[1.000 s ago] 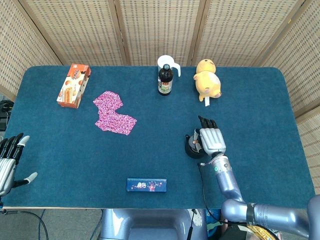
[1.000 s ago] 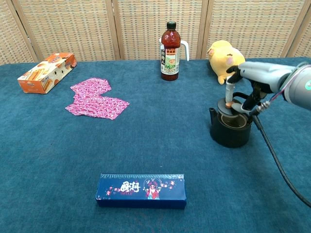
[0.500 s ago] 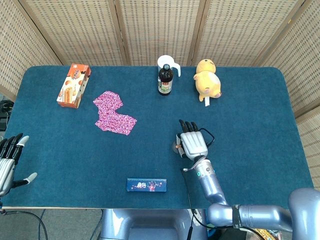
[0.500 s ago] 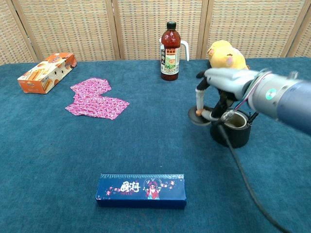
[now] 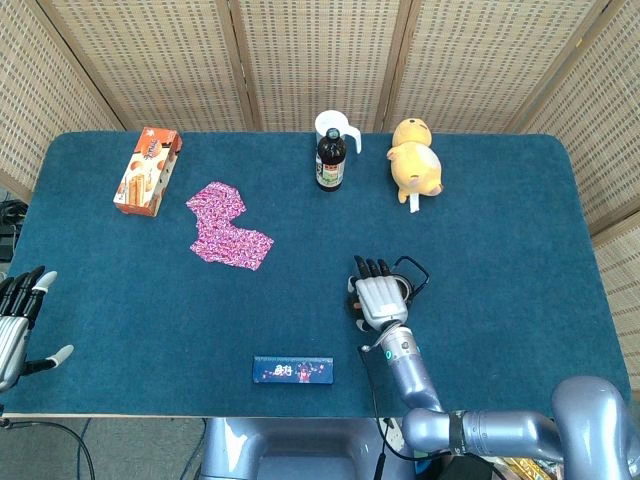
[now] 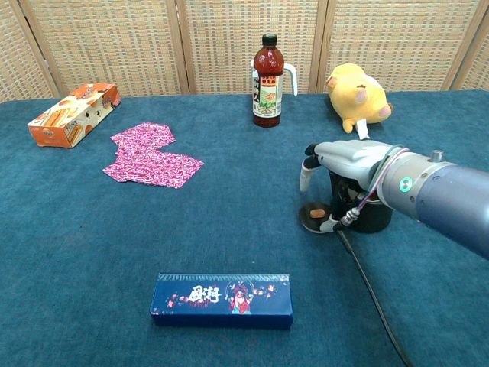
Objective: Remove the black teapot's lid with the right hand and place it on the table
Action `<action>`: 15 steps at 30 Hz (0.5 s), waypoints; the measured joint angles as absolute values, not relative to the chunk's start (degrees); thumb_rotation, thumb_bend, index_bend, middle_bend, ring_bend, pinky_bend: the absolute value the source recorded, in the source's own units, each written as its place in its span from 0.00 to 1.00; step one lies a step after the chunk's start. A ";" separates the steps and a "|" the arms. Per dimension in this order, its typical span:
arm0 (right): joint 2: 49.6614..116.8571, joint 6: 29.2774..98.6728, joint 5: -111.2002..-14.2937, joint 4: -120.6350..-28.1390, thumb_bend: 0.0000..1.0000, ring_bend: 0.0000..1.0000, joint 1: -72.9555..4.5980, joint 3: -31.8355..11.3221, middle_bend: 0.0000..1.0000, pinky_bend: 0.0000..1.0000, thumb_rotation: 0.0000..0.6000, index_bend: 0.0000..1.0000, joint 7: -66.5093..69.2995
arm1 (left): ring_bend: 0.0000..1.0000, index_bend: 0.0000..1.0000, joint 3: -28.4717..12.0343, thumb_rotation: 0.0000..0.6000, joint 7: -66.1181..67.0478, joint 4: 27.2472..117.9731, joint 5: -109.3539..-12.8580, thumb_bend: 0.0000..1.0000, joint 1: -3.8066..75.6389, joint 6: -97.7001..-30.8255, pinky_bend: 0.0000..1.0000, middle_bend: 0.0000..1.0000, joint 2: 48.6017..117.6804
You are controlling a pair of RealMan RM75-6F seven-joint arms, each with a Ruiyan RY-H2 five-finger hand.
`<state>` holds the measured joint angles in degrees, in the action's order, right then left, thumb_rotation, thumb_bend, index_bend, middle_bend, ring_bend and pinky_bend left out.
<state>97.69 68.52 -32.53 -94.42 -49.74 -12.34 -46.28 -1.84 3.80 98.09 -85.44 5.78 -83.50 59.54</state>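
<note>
The black teapot stands uncovered on the blue table, right of centre, partly behind my right hand. Its round lid, with a brown knob, lies flat on the cloth just left of the pot. My right hand hovers over the lid with fingers spread; one fingertip is lifted clear and the thumb tip sits by the lid's rim. In the head view the right hand covers part of the pot, and the handle loop and part of the rim show. My left hand is open at the table's left edge.
A dark bottle with a white pitcher behind it and a yellow plush toy stand at the back. A pink cloth and an orange box lie to the left. A blue box lies near the front edge.
My right hand carried the lid off the teapot, leftward and down; the lid now lies on the table and the fingers have lifted from it. The left hand has not moved.
</note>
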 measured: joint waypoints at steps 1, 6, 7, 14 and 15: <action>97.27 68.71 -33.03 -94.97 0.08 0.00 -49.59 -12.40 0.00 0.00 1.00 0.10 -46.00 | 0.00 0.00 -1.81 1.00 3.82 98.10 -85.48 0.17 5.77 -83.51 0.00 0.00 59.56; 92.40 70.17 -37.42 -100.29 0.06 0.00 -47.83 -12.28 0.00 0.00 1.00 0.10 -43.80 | 0.00 0.00 -1.71 1.00 3.69 98.31 -85.79 0.17 5.64 -83.83 0.00 0.00 59.45; 91.00 70.57 -38.87 -101.33 0.06 0.00 -47.15 -11.94 0.00 0.00 1.00 0.10 -43.11 | 0.00 0.00 -1.72 1.00 3.58 98.35 -85.85 0.17 5.57 -84.03 0.00 0.00 59.39; 79.54 72.93 -57.88 -104.30 0.01 0.00 -39.50 -5.88 0.00 0.00 1.00 0.06 -30.41 | 0.00 0.00 -1.45 1.00 3.72 98.68 -86.76 0.17 5.40 -84.48 0.00 0.00 59.28; 77.84 73.51 -61.81 -103.77 0.01 0.00 -37.95 -4.50 0.00 0.00 1.00 0.04 -27.28 | 0.00 0.00 -1.39 1.00 3.84 98.75 -86.90 0.17 5.36 -84.56 0.00 0.00 59.30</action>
